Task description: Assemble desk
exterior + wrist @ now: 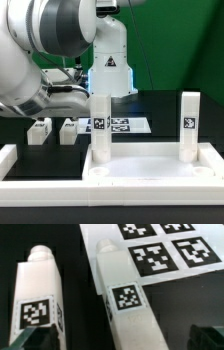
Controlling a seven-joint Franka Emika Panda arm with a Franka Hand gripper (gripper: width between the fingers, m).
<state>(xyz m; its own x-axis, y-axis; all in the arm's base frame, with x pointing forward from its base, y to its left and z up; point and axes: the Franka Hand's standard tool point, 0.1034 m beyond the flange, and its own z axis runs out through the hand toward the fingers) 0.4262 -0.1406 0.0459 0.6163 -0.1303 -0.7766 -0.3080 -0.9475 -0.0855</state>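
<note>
Your gripper (122, 336) is fully open and empty. One leg (128, 303) lies between its fingers, but the neighbour leg (38, 297) sits under one finger; descending may knock it.

The white tabletop (150, 172) lies flat on the bench, raised rim up. The left leg (100, 125) and right leg (189, 122), both white and square, stand upright at its far corners, each showing a black-and-white tag. The outer loose leg (40, 130) and inner loose leg (68, 128) lie side by side on the bench beyond the tabletop, near the exterior view's left, apart and roughly parallel, tags facing up.
</note>
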